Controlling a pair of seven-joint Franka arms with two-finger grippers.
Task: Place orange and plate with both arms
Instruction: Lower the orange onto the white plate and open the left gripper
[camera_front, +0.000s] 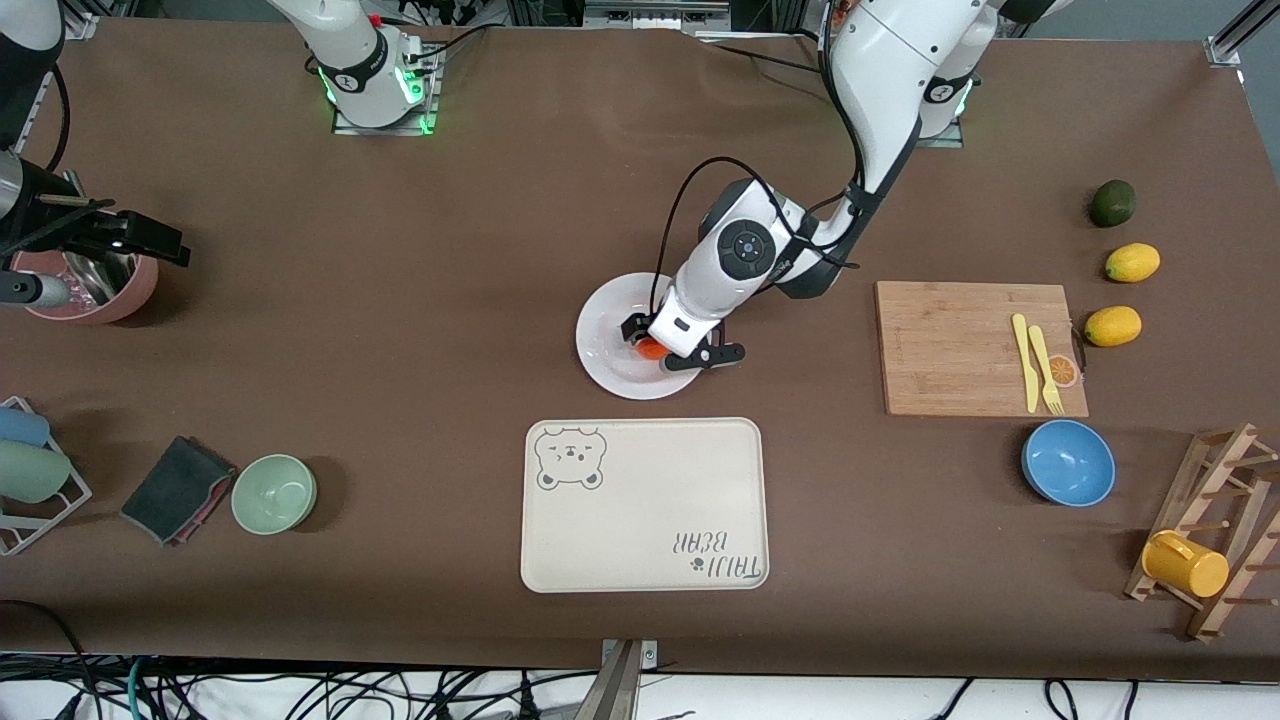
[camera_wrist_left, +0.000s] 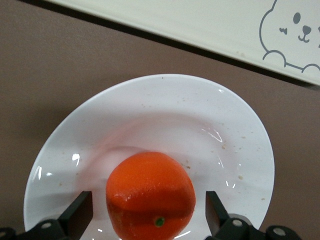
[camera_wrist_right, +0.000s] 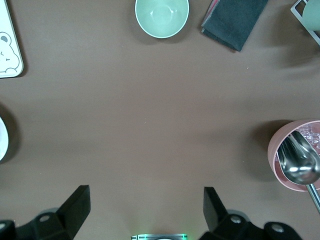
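The left end effector (camera_wrist_left: 149, 212) sits low over the plate (camera_wrist_left: 210, 115), fingers apart, gaps on both sides of the orange (camera_wrist_left: 150, 192) resting there; the front view hides this. The right end effector (camera_wrist_right: 146, 210) waits open above bare tabletop (camera_wrist_right: 150, 115).

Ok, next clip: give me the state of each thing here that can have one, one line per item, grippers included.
orange: resting on the plate, between the left gripper's open fingers, not gripped.
plate: flat on the table, beside the bear-print tray.
left gripper: open, low over the plate around the orange.
right gripper: open, holding nothing, waiting over bare table near the pink bowl.
bear-print tray: flat, nothing on it.
yellow mug: tipped on the wooden rack.
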